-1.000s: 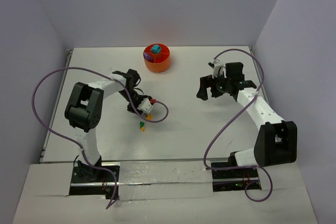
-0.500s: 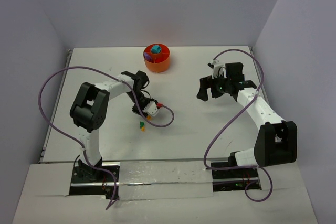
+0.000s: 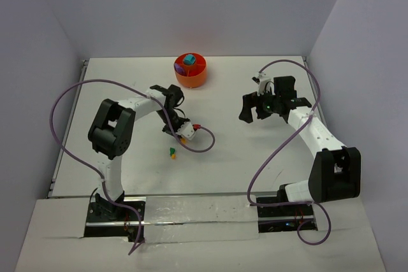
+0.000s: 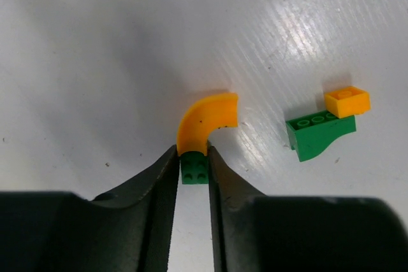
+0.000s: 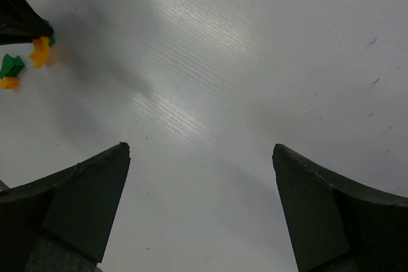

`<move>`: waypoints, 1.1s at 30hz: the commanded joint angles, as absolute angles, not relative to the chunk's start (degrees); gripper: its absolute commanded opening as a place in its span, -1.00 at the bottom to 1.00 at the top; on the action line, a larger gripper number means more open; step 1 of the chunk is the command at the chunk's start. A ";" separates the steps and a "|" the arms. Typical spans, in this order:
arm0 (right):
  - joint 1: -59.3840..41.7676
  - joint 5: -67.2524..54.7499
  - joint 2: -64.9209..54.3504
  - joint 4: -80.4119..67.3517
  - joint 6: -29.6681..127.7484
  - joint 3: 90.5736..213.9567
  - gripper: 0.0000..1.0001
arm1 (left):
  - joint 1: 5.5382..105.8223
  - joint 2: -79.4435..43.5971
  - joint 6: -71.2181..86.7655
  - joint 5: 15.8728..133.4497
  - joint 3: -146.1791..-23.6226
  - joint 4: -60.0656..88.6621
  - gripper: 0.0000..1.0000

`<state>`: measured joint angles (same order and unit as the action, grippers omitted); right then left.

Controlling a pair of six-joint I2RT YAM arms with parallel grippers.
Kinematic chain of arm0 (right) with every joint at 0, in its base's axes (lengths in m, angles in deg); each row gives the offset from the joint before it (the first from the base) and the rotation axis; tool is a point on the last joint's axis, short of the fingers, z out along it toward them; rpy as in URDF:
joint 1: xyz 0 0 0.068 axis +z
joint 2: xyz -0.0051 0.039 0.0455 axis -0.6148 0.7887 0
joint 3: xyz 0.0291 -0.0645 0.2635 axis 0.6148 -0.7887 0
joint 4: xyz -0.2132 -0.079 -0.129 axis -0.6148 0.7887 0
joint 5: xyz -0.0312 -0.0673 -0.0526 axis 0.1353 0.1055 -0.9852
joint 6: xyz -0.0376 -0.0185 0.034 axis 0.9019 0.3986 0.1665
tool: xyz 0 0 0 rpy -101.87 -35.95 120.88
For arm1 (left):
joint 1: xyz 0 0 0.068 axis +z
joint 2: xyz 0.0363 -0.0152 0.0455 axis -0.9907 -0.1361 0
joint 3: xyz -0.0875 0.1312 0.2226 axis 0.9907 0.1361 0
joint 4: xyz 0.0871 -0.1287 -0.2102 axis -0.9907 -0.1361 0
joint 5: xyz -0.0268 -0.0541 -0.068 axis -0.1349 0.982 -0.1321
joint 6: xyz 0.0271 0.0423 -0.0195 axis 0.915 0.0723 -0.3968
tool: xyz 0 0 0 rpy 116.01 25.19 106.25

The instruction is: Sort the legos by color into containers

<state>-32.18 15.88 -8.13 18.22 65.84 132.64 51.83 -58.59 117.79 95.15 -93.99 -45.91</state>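
My left gripper (image 4: pixel 192 156) is shut on a small green brick (image 4: pixel 194 171) that has a curved orange-yellow piece (image 4: pixel 207 121) joined to its far end, held low over the white table. It shows mid-table in the top view (image 3: pixel 181 133). To the left of it lie a green brick (image 4: pixel 317 136) and a small orange-yellow brick (image 4: pixel 347 101), touching; in the top view this pair (image 3: pixel 172 152) lies just nearer than the gripper. The orange tub (image 3: pixel 198 78) stands at the back, holding a teal brick (image 3: pixel 189 60) and a purple one (image 3: pixel 178 67). My right gripper (image 5: pixel 201 150) is open and empty, at the right (image 3: pixel 252 107).
The left arm's purple cable (image 3: pixel 205 141) loops on the table just right of the left gripper. The right wrist view shows bare table, with the left gripper's fingers (image 5: pixel 16 20) and the bricks (image 5: pixel 39 51) at its far left edge.
My left gripper has shifted a little to the right, with the green-and-orange piece between its fingers. The loose pair has stayed put. The right arm has not moved.
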 commanded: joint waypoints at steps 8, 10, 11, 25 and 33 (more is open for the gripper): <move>-31.78 23.79 -14.15 9.34 50.93 129.28 0.84 | 52.74 -51.47 94.14 98.15 -92.13 -30.92 -1.00; -31.46 26.95 -13.25 7.82 46.92 129.54 0.66 | 52.82 -46.88 86.24 98.28 -90.76 -25.48 -1.00; -31.01 28.57 -12.74 6.47 45.30 129.79 0.54 | 52.82 -45.00 79.95 98.22 -89.86 -22.83 -1.00; -22.71 36.91 0.48 -6.64 26.02 137.81 0.09 | 50.06 -34.57 57.45 95.88 -88.28 -13.87 -1.00; -18.37 36.90 4.55 -6.86 25.91 141.31 0.06 | 49.05 -34.67 56.58 95.79 -89.15 -14.75 -1.00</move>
